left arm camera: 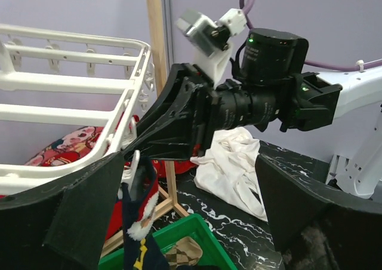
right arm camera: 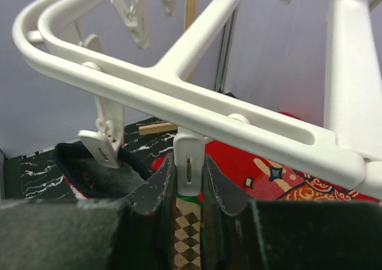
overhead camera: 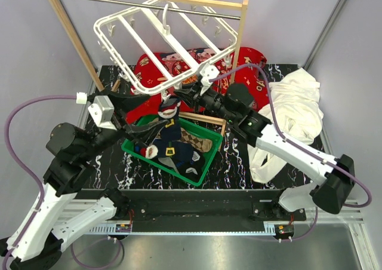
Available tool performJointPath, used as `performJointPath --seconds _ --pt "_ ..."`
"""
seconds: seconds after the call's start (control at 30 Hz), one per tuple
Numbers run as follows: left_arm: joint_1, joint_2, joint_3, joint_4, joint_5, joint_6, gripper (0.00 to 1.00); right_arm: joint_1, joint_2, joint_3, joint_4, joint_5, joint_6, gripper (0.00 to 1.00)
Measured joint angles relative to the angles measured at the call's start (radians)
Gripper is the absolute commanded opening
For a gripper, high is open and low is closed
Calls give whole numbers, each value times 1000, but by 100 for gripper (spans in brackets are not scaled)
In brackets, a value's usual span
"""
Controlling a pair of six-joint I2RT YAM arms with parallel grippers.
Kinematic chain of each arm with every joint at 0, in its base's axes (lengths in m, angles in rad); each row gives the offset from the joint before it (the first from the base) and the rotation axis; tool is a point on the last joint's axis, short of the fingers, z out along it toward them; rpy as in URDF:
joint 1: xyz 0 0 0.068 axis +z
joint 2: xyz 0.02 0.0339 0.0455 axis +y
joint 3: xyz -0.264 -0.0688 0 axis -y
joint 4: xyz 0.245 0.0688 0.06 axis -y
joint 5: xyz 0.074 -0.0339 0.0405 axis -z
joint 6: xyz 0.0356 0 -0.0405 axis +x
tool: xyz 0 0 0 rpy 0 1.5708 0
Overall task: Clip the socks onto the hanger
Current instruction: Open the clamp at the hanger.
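Observation:
The white hanger (overhead camera: 149,31) hangs from the rack's rod, tilted down toward me. A navy sock with red and white trim (overhead camera: 169,109) hangs from one of its front clips; it also shows in the left wrist view (left arm camera: 140,201). My right gripper (overhead camera: 184,94) is shut on the neighbouring white clip (right arm camera: 190,165), its fingers (right arm camera: 155,192) pressing both sides. My left gripper (overhead camera: 132,107) is open and empty, its jaws wide apart just left of the hanging sock. More socks, among them an argyle one (overhead camera: 200,141) and navy ones (overhead camera: 173,153), lie in the green basket (overhead camera: 162,165).
The wooden rack (overhead camera: 71,37) with its metal rod stands at the back, and its base bar (overhead camera: 206,117) lies behind the basket. A red printed cloth (overhead camera: 158,64) lies under the hanger. A big white cloth (overhead camera: 295,112) lies at the right.

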Motion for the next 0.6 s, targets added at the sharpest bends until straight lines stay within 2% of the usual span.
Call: performJointPath --seconds 0.2,0.6 --pt "0 34 -2 -19 -70 -24 99 0 140 109 -39 -16 -18 5" --pt "0 8 -21 -38 -356 -29 97 25 299 323 -46 -95 -23 5"
